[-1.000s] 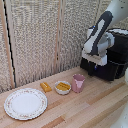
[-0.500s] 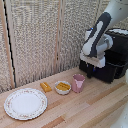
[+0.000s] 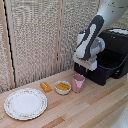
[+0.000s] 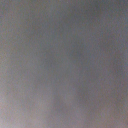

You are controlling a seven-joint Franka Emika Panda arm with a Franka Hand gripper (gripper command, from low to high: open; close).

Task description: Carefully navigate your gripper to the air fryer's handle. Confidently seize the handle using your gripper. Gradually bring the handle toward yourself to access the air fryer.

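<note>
The black air fryer (image 3: 118, 44) stands at the back on the exterior view's right. Its drawer (image 3: 107, 67) sticks out toward the exterior view's left, with the inside open to view. My white gripper (image 3: 84, 68) sits against the drawer's front face, right where the handle is. The hand covers the handle, and the fingers are mostly hidden behind it. The drawer has been moving along with the hand, so the gripper is shut on the handle. The wrist view is a flat grey blur that shows nothing.
A pink cup (image 3: 78, 83) stands on the wooden table (image 3: 92, 109), just below the gripper. Beside it is a small bowl (image 3: 63, 87) with yellow food, then an orange block (image 3: 45, 86) and a white plate (image 3: 25, 103). A woven screen closes off the back.
The gripper has moved toward the exterior view's left, and the drawer has slid out of the air fryer along with it. The cup, bowl and plate are where they were.
</note>
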